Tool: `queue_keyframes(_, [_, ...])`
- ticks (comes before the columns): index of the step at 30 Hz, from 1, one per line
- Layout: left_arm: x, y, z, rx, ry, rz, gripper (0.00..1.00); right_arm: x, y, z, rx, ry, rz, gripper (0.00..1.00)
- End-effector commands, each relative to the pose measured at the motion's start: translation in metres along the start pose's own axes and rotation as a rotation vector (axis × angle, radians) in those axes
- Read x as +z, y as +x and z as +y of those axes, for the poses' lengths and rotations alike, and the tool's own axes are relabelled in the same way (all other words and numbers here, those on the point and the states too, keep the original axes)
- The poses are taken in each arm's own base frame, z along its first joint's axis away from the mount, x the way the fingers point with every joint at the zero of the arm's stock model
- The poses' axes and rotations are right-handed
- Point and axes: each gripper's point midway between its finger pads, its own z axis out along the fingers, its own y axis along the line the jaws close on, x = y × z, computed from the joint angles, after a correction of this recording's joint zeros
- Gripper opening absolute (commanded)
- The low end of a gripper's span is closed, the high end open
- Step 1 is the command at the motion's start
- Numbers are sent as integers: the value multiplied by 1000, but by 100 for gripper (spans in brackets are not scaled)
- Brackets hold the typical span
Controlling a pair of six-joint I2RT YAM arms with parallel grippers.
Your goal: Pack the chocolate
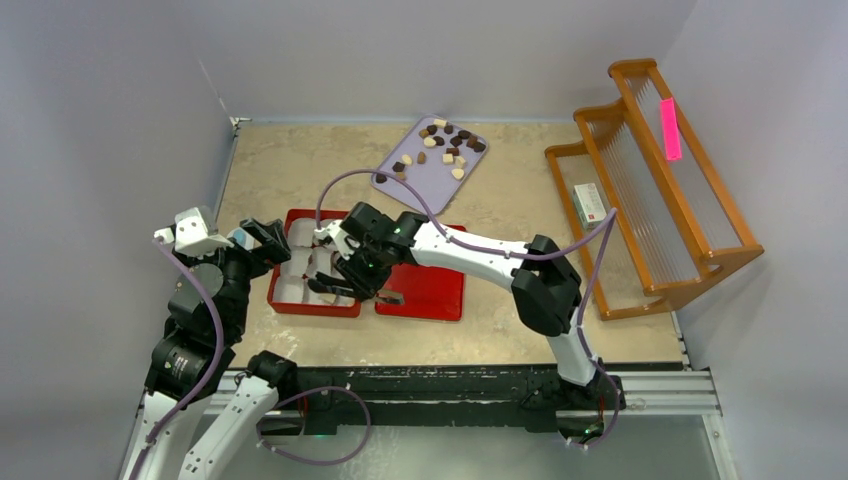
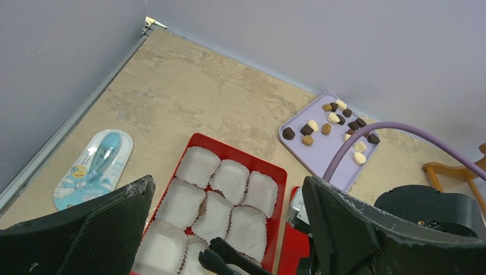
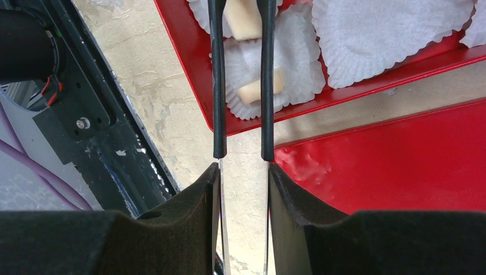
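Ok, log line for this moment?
right gripper: holds tongs over red box | cream chocolate between tong arms | left gripper: open, beside box

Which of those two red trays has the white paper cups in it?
The left red tray, lined with white paper cups; the right red tray beside it shows only bare red.

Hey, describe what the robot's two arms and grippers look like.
The left arm and right arm have white links and chunky black joints, with a lavender cable looping along each. The left gripper and right gripper have broad black fingers with rough, worn-looking edges.
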Motion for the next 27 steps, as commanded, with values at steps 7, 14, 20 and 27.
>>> queue_keyframes(7, [3, -4, -1, -13, -4, -14, 100, -9, -24, 14, -16, -39, -72, 33])
queue_keyframes(14, [4, -2, -3, -11, 0, -8, 100, -18, -32, 16, -1, -30, -89, 33])
queue_keyframes(20, [3, -3, -3, -12, 4, -11, 100, -43, -49, -3, 9, 71, -173, 33])
queue_keyframes(27, [3, -2, -7, -9, 27, -6, 100, -76, -57, -56, 66, 210, -232, 32])
